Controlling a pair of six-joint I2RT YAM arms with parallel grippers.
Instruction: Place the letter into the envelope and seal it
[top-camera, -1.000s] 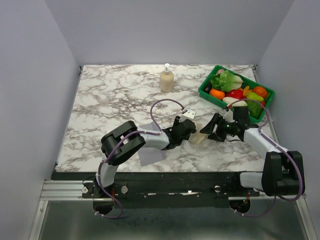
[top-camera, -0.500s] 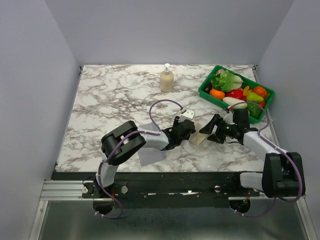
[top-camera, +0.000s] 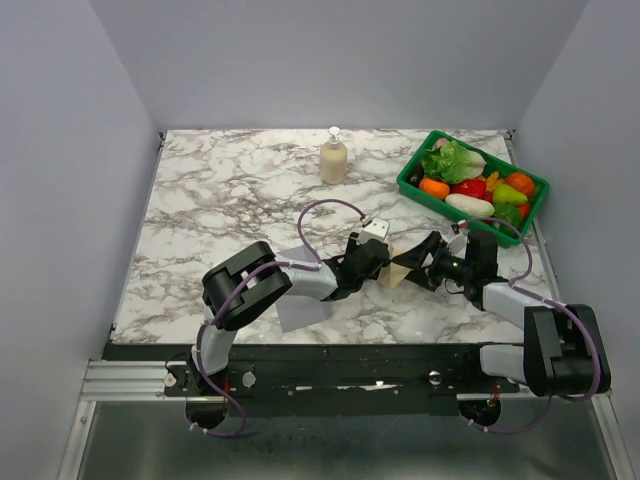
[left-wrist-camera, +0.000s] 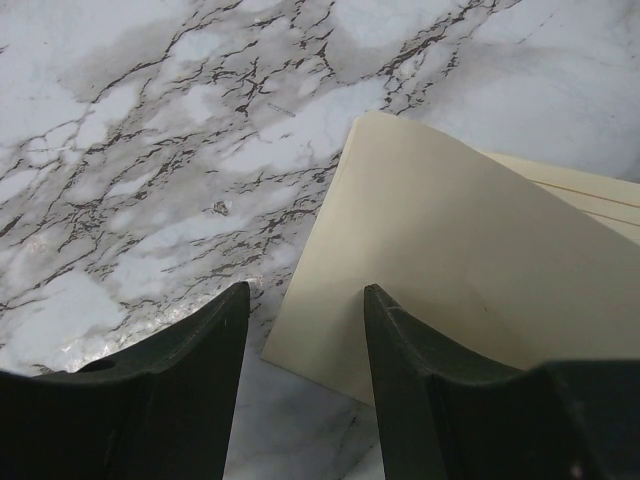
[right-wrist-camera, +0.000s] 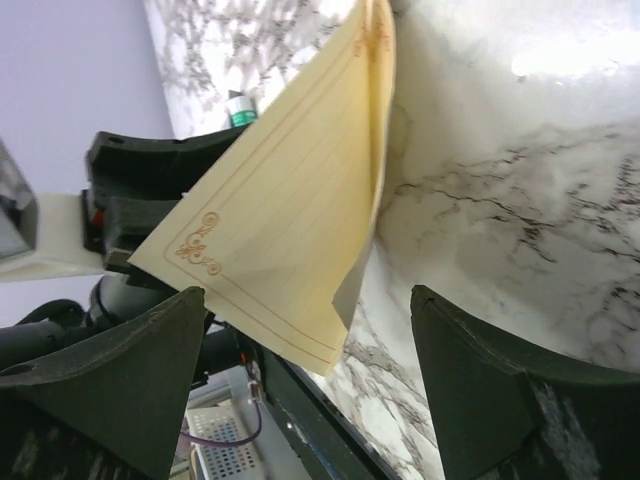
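Because the letter (right-wrist-camera: 290, 210) is not yet in the envelope (top-camera: 303, 313), the step in hand is judged to be the pick-up of the letter. Insertion and sealing are not yet done.

The letter sits on the marble table (top-camera: 220, 200), right of centre, between the two grippers and apart from the envelope. It does not lie flat: the right wrist view shows one decorated corner raised off the marble and the sheet bent over on itself. The envelope lies near the front edge of the table, partly covered by the left arm.

The left gripper (left-wrist-camera: 305, 300) is low over the marble with its jaws apart. The near edge of the letter runs across the gap between them. One finger overlaps the sheet in that view, but no pinch on the paper is visible.

The right gripper (right-wrist-camera: 308, 295) faces the raised corner from the opposite side. Its jaws are spread wide and hold nothing.

A green tray of vegetables (top-camera: 410, 185) and a soap dispenser (top-camera: 334, 158) stand farther back, well apart from the letter.

The next move calls for one gripper to straddle a free edge of the sheet and close on it. The raised corner appears the most accessible to the right gripper. Thin paper is likely to slide or crease if the jaws close short of the edge. The letter must then travel to the envelope. The state of the envelope flap cannot be determined, because the arm hides it.
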